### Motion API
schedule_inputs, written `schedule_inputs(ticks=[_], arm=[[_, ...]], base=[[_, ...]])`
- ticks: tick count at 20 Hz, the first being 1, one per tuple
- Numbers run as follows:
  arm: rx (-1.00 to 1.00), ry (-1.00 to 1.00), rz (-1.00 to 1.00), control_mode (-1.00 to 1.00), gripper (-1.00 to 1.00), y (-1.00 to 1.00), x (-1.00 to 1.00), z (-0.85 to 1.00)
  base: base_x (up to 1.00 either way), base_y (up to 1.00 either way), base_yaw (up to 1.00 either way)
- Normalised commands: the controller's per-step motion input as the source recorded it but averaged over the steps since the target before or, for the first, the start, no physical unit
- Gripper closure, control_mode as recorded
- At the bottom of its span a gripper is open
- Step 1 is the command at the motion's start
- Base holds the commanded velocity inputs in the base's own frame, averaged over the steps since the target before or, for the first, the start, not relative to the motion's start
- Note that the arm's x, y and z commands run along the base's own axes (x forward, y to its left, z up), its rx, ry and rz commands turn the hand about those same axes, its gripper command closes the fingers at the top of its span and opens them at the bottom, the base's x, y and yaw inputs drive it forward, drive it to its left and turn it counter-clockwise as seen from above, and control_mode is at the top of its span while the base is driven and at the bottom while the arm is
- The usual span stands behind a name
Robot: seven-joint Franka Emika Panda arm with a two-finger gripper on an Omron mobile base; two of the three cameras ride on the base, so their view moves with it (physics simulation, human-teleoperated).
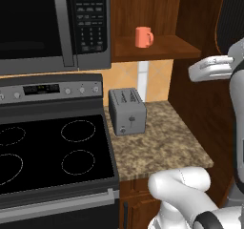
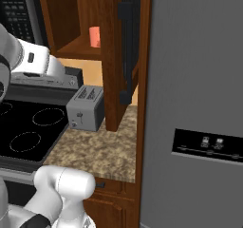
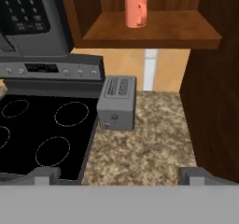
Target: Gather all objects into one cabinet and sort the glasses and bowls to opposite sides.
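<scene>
A salmon-pink mug [image 1: 143, 37] [image 2: 95, 37] [image 3: 136, 11] stands upright on the board of a narrow wooden shelf nook [image 1: 162, 49] [image 3: 154, 31], to the right of the microwave. In the hand view its handle points right. My gripper [image 3: 121, 176] hangs well back from the nook and above the level of its board. It is open, and nothing lies between the fingertips [image 3: 46, 174]. The mug sits ahead of them, untouched. The wide cabinet and the bowls are out of view.
A grey toaster [image 1: 126, 111] [image 2: 85, 108] [image 3: 117, 101] sits on the speckled counter [image 1: 162, 142] below the nook. A black stove top [image 1: 47, 151] and microwave [image 1: 47, 23] lie to the left. A tall wooden door with a dark handle [image 2: 126, 51] and a grey fridge [image 2: 199, 127] close off the right.
</scene>
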Motion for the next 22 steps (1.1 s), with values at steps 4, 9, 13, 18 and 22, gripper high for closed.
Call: schedule_inputs(ticks=[4, 9, 13, 18, 22], arm=[[0.0, -0.21, 0.09, -1.0, -1.0, 0.0, 0.28, 0.25], [-0.01, -0.04, 0.08, -1.0, -1.0, 0.07, 0.75, 0.06], [0.0, -0.03, 0.07, -1.0, -1.0, 0.0, 0.87, 0.0], [0.0, -0.02, 0.04, -1.0, -1.0, 0.0, 0.82, 0.0], [0.0, 0.0, 0.05, -1.0, -1.0, -0.02, 0.84, 0.0]], base=[[0.0, 0.0, 0.0], [0.0, 0.0, 0.0], [0.0, 0.0, 0.0], [0.0, 0.0, 0.0], [0.0, 0.0, 0.0]])
